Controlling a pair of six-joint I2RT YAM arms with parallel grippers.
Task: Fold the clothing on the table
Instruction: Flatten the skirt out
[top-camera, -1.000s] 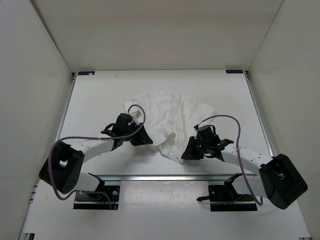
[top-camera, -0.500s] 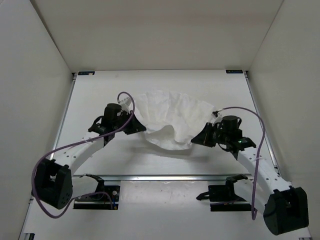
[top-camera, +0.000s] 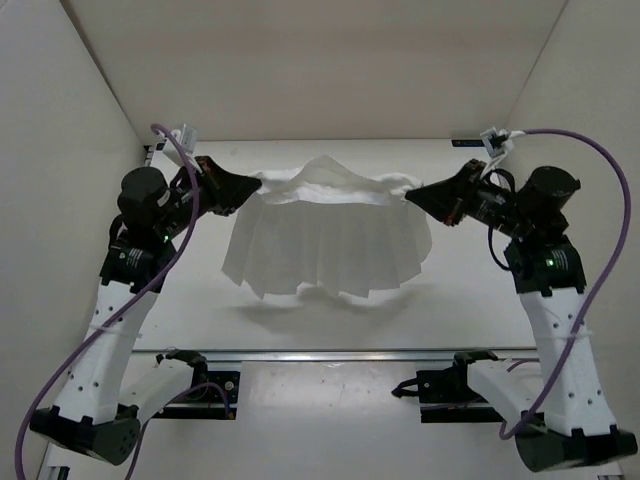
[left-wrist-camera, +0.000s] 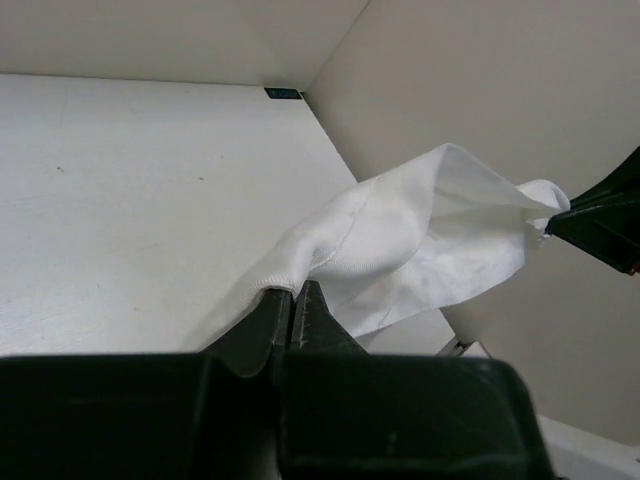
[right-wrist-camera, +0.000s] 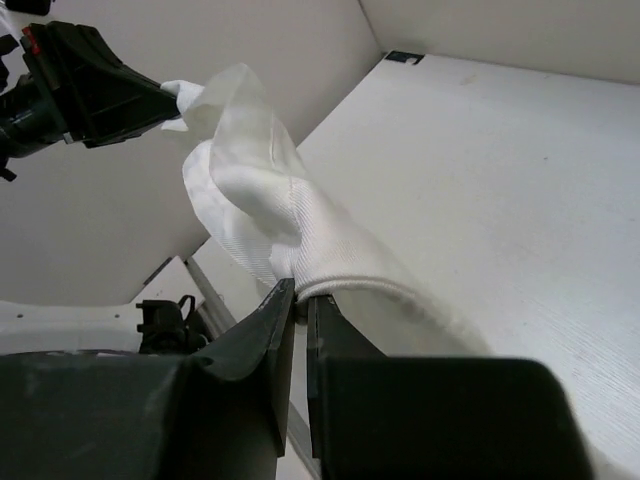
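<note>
A moment ago the clothing (top-camera: 325, 240) was a low heap on the table (top-camera: 180, 300). Now it hangs up in the air, pulled wide. It is thin and white, with long creases, and flares at the bottom. The left gripper (top-camera: 252, 184) and the right gripper (top-camera: 412, 194) each pinch a top corner. I cannot tell if the bottom edge touches the table.

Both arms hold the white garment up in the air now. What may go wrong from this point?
1. The left gripper and the right gripper each pinch only a narrow bit of the clothing at its top edge, so a corner may slip out.
2. The top edge sags and bunches between them, so the fold may come out uneven.
3. The wavy hem hangs free over the table and may crumple when lowered.
</note>
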